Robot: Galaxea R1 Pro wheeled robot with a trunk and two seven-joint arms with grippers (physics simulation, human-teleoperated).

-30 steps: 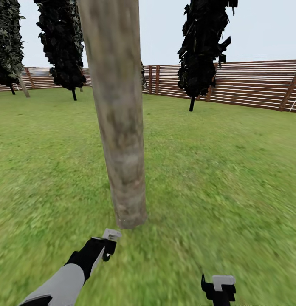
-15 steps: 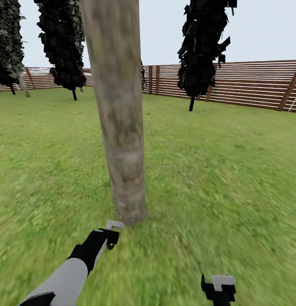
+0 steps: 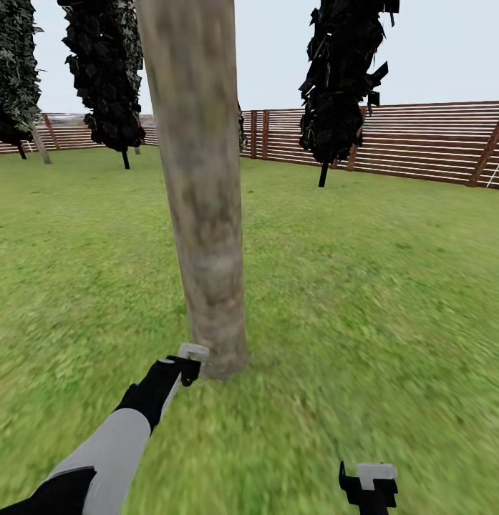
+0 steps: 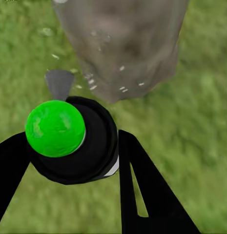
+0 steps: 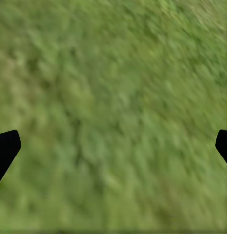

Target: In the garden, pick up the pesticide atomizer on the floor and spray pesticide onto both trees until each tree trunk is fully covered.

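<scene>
Head view: the left end effector (image 3: 183,363), clamped on the pesticide atomizer (image 4: 74,139), has moved forward over the last second and is now just beside the base of the tree trunk (image 3: 202,214). Whitish pesticide (image 4: 106,80) specks dot the bark, so spraying seems underway low on this trunk. The right end effector (image 3: 369,485) hangs with fingers spread, holding nothing, over the green lawn (image 3: 364,286), which a slatted wooden fence (image 3: 421,143) encloses.

Counting one thick tree trunk (image 3: 202,214) rising close ahead, three dark columnar trees (image 3: 106,71) standing behind it, one slatted fence (image 3: 421,143) running round the lawn, two grippers showing, left (image 3: 186,361) and right (image 3: 371,483), and one atomizer (image 4: 72,139), green-topped, sitting between two black fingers (image 4: 147,195).
</scene>
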